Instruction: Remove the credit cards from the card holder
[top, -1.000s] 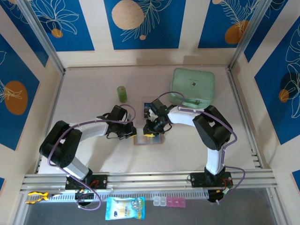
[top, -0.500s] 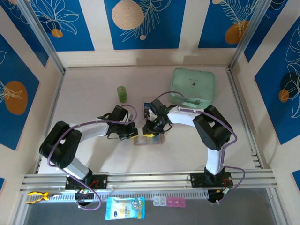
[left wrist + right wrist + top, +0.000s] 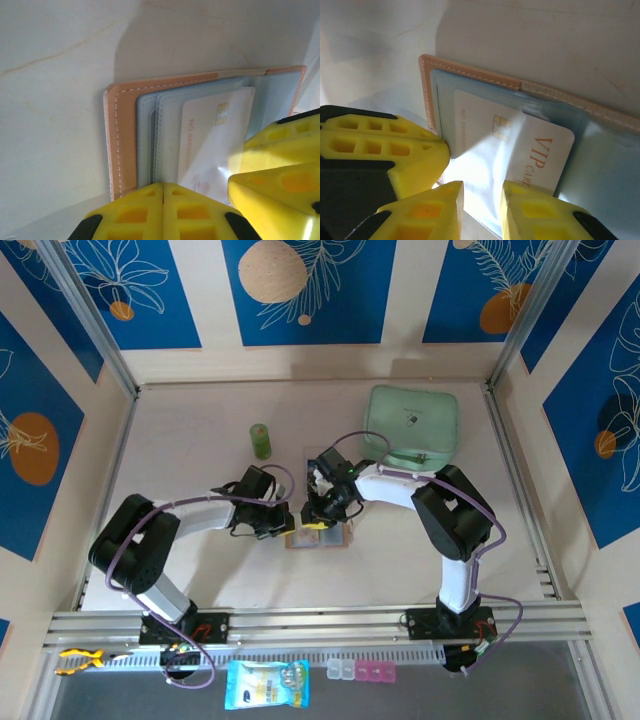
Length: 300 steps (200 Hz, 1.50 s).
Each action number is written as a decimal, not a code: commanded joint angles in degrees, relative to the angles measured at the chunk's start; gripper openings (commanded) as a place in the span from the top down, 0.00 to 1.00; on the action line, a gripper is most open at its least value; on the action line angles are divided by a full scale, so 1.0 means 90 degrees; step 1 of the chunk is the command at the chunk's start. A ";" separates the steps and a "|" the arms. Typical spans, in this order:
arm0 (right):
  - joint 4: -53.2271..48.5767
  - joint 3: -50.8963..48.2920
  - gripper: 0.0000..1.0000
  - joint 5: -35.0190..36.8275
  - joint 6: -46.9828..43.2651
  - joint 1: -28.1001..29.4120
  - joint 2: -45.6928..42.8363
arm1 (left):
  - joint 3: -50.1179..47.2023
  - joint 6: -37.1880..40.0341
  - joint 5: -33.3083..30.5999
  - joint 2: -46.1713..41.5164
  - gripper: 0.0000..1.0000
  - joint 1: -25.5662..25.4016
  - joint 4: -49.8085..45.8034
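Since the small flat salmon-tan bifold card holder [image 3: 318,537] lies open on the pale desk [image 3: 200,420] at centre frame in the top view, long axis left-right, both arms meet over it.

Left tool [image 3: 162,189]: yellow fingers pressed together, nothing visible between them, parked at the holder's stitched edge at the bottom of the left wrist view. My read: it pins the holder down.

Right tool [image 3: 481,189]: narrow gap, fingers apart, tips at the near end of the thin rectangular plastic credit card [image 3: 510,145]. Can't tell whether they pinch anything or just rest on the clear sleeve.

One card is visible, in the greyish-blue pockets: a white chip card [image 3: 480,132] at centre-left of the right wrist view, with orange VIP lettering on its right part.

Key relation: the card's long axis runs top to bottom in the right wrist view, straight toward the right tool at its lower end. So the right arm is the one placed to draw, pulling down-frame along the lettering.

Risk: the sleeve drags along, or the holder lifts if the left tool slips.

The large mint-green pouch [image 3: 412,425] and small green cylinder [image 3: 260,440] sit well apart in the upper frame.
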 commanded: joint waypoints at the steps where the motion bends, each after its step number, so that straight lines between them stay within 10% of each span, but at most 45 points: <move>1: -0.0415 0.0161 0.73 0.0071 -0.0164 0.0045 0.0149 | 0.0004 0.0180 -0.0279 0.0192 0.94 -0.0030 -0.0455; 300: -0.0149 -0.0470 0.72 -0.0053 -0.0114 -0.0360 -0.0502 | 0.0578 0.0250 -0.0169 0.0287 0.95 -0.0347 -0.0677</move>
